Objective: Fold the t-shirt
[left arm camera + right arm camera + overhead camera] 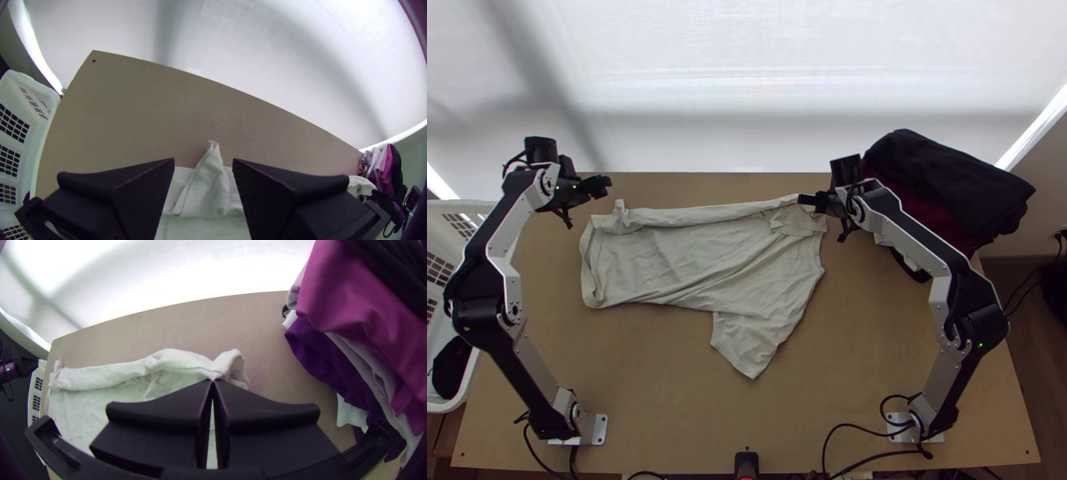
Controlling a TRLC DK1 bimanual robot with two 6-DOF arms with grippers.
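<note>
Maybe the cream cloth t-shirt (691,260) will twist crooked if the right black gripper (213,381), pinched shut on its edge, pulls while the wide-open left black gripper (203,161) holds nothing.

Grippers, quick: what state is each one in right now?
Left gripper: open, holding nothing.
Right gripper: closed, pinching the t-shirt near one end of its far edge.

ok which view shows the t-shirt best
The top view: it takes in nearly all of the t-shirt. The left wrist view shows its raised peak; the right wrist view, its far edge pinched by the right gripper.
</note>
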